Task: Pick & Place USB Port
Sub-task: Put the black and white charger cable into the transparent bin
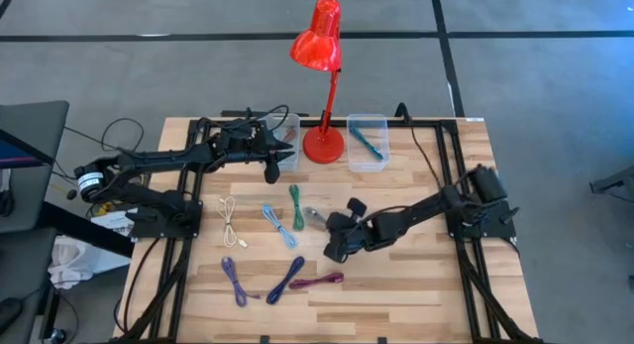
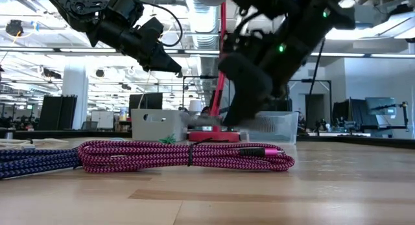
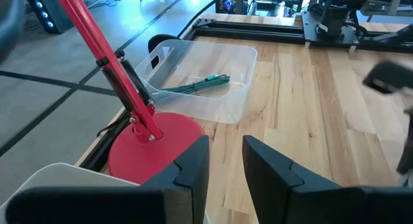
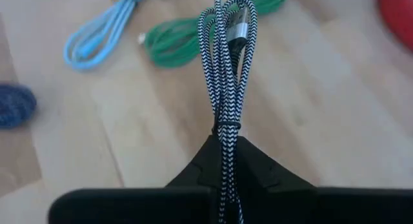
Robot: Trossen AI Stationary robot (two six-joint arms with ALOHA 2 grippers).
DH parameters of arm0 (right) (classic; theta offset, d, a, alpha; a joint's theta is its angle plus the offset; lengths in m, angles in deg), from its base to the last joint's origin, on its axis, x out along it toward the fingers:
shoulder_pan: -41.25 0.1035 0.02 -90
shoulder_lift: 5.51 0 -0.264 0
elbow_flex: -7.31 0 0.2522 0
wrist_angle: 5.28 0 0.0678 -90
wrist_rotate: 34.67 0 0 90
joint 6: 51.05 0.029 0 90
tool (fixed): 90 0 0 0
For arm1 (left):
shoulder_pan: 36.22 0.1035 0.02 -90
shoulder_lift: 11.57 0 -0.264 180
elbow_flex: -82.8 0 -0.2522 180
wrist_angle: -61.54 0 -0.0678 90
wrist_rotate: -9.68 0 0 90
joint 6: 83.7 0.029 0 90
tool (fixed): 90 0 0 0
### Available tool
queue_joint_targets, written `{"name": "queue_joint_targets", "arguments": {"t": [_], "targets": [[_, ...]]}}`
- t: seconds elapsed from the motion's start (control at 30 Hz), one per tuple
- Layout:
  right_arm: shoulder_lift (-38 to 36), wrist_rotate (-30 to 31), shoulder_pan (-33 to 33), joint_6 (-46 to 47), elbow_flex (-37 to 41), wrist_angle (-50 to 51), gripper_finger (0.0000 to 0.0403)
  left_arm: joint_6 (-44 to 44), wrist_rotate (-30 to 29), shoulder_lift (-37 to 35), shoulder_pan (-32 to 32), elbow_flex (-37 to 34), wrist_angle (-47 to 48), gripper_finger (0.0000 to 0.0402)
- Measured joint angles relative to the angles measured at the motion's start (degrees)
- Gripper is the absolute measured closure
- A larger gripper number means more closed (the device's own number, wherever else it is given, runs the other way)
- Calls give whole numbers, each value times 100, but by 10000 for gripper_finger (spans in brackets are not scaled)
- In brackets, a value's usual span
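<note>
R gripper (image 4: 222, 161) is clamping a black-and-white braided USB cable (image 4: 226, 62) near table (image 1: 416, 294) centre; the bundle's long axis is running straight out from the fingers toward the green cable (image 4: 174, 43). Bare wood is lying toward the front-right edge. L gripper (image 3: 226, 162), fingers partly apart w/ nothing between, is hovering by the red lamp (image 3: 151, 143) and a clear bin (image 3: 200, 79).

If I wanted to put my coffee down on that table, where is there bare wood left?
Bare wood lies near the table front right corner, past the magenta cable, and between the right bin and the right arm's base. The middle is crowded: cream, light blue and green cables, plus the right gripper clamped on a black-and-white cable.
</note>
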Motion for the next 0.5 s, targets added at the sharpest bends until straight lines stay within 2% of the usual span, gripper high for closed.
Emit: {"name": "queue_joint_targets", "arguments": {"t": [0.3, 0.5], "targets": [[-967, 670, -172, -610, 58, 558, 390, -18, 0, 0, 0, 0, 2, 307], [-1507, 1037, -263, -1094, 393, 706, 390, -17, 0, 0, 0, 0, 2, 307]]}}
